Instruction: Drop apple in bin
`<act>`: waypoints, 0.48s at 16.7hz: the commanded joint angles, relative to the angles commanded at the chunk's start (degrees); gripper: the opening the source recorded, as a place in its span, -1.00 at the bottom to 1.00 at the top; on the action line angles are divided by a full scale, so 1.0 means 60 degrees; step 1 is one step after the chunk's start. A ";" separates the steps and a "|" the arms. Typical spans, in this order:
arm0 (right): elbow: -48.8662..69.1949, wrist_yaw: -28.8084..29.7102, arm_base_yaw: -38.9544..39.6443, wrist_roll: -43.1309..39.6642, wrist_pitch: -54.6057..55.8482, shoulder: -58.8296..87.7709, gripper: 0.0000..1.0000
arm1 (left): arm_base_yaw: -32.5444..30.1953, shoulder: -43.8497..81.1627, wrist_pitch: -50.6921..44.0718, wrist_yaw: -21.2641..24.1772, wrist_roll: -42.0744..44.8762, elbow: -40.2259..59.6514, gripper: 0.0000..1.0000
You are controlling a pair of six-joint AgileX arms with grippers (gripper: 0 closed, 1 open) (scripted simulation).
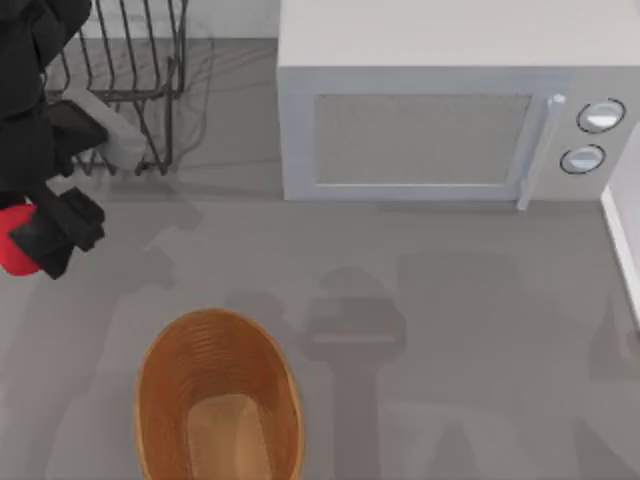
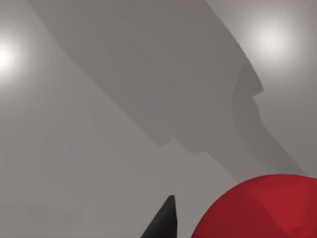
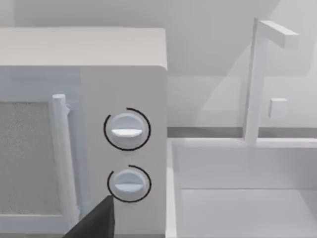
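Observation:
The red apple [image 1: 10, 247] is at the far left edge of the top view, up off the grey table. My left gripper [image 1: 40, 238] is shut on it, its black fingers lying against the fruit's right side. In the left wrist view the apple [image 2: 262, 210] looms close beside one dark fingertip [image 2: 166, 220], with bare table beneath. The bin [image 1: 150, 400], an oval orange-brown wicker basket with a tan floor, stands at the front, to the right of and nearer than the apple. A dark fingertip [image 3: 94, 223] of my right gripper faces the microwave's knobs.
A white microwave [image 1: 420, 130] fills the back centre and right. A black wire dish rack [image 1: 130, 80] stands at the back left, just behind my left arm. The right wrist view has a white sink [image 3: 242, 198] with a tap [image 3: 257, 74] beside the microwave.

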 joint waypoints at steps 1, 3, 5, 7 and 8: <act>0.0000 0.0000 0.0000 0.0000 0.0000 0.0000 1.00 | -0.0543 0.0242 -0.0313 -0.0146 0.0894 0.0212 -1.00; 0.0000 0.0000 0.0000 0.0000 0.0000 0.0000 1.00 | -0.1705 0.0731 -0.0961 -0.0451 0.2883 0.0625 -1.00; 0.0000 0.0000 0.0000 0.0000 0.0000 0.0000 1.00 | -0.2920 0.1212 -0.1619 -0.0765 0.4997 0.1022 -1.00; 0.0000 0.0000 0.0000 0.0000 0.0000 0.0000 1.00 | -0.4138 0.1669 -0.2259 -0.1077 0.7081 0.1408 -1.00; 0.0000 0.0000 0.0000 0.0000 0.0000 0.0000 1.00 | -0.4732 0.1875 -0.2556 -0.1230 0.8070 0.1589 -1.00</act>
